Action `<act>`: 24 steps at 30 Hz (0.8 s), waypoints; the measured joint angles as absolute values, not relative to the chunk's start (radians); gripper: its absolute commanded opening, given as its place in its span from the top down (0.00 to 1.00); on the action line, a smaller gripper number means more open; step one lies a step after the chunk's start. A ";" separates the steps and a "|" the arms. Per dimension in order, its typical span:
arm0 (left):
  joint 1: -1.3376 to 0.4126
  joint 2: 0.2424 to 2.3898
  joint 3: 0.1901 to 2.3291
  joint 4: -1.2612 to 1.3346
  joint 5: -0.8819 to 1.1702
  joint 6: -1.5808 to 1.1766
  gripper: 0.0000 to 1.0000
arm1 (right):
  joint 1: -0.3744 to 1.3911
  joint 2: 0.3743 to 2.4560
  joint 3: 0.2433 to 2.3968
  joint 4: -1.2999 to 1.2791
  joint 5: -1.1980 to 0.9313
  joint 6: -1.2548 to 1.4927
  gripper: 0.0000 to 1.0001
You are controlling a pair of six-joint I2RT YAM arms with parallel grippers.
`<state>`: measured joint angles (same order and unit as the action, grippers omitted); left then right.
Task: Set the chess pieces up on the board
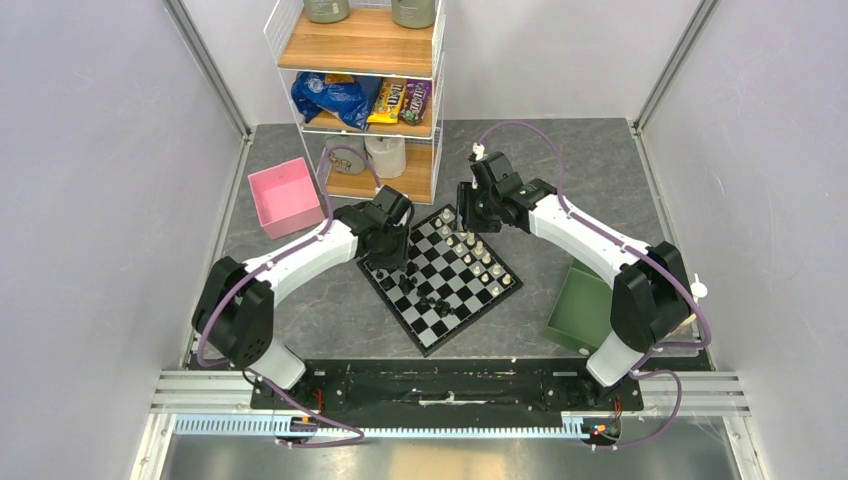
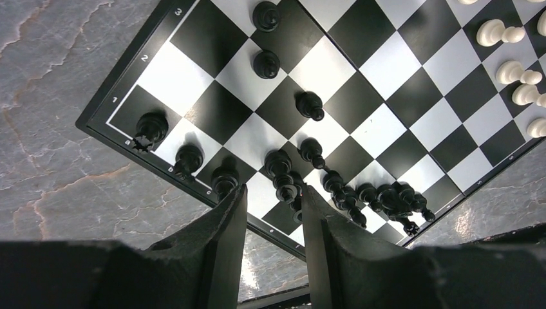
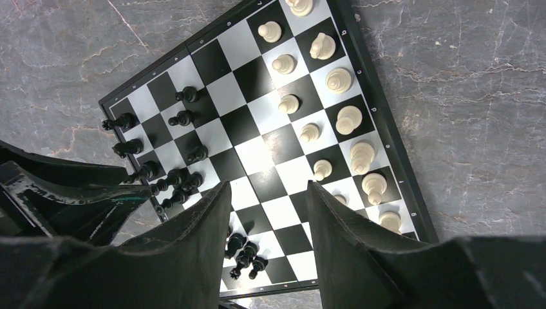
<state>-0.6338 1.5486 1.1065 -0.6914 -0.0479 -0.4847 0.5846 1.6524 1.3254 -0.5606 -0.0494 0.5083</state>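
The board (image 1: pixel 432 328), black and white checks inside a black rim, lies cornerwise on the grey table (image 1: pixel 300 310) between the two arms. Cream pieces (image 3: pixel 348 120) stand in two neat rows along its right side. Black pieces (image 2: pixel 266 64) are scattered on the left side, several bunched near one corner. The left pincer (image 2: pixel 273 193) hovers over them, jaws apart and gripping nothing. The right pincer (image 3: pixel 269 190) hangs above the board, also parted and empty.
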 measured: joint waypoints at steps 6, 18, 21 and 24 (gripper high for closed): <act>-0.641 1.579 1.106 -0.679 -0.042 -0.485 0.58 | 0.585 1.652 1.325 -0.561 -0.049 0.508 0.45; -0.653 1.627 1.106 -0.678 -0.041 -0.485 0.67 | 0.585 1.652 1.325 -0.561 -0.049 0.508 0.45; -0.653 1.627 1.106 -0.678 -0.041 -0.486 0.73 | 0.585 1.652 1.325 -0.561 -0.049 0.508 0.45; -0.654 1.627 1.106 -0.678 -0.041 -0.485 0.79 | 0.585 1.652 1.325 -0.561 -0.049 0.508 0.45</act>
